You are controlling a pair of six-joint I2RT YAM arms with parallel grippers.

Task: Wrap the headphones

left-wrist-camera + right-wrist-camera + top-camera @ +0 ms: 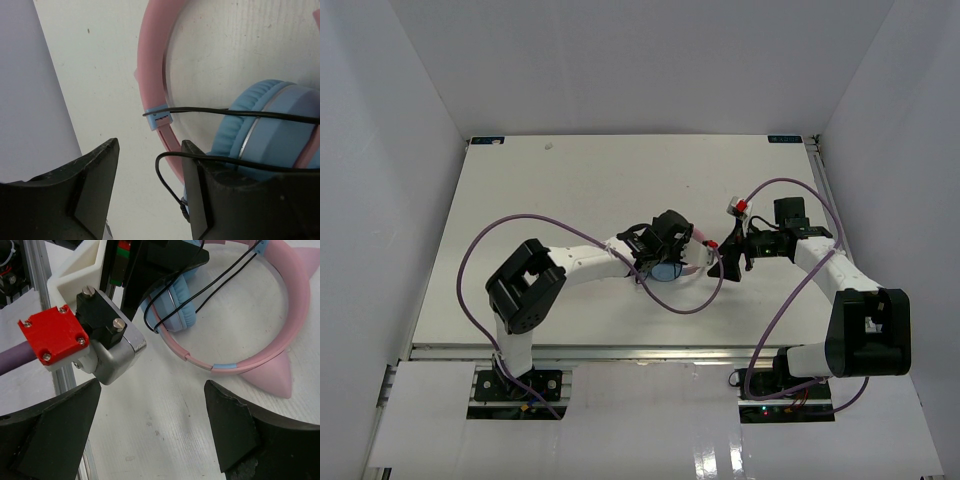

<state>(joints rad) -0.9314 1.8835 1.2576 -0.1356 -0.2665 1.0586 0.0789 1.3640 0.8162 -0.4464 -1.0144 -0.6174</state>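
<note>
Between left end effector (150,152) and right end effector (152,392), both open, empty: headphones (179,314), headband (289,320) rightward.

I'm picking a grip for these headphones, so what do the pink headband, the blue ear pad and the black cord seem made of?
The pink headband is probably hard plastic: smooth, matte, holding a rigid curve. The blue ear pad is likely soft padded leatherette: puffy, with fine creases. The black cord looks like thin rubber-coated wire: slightly glossy, bending in loose loops.
</note>
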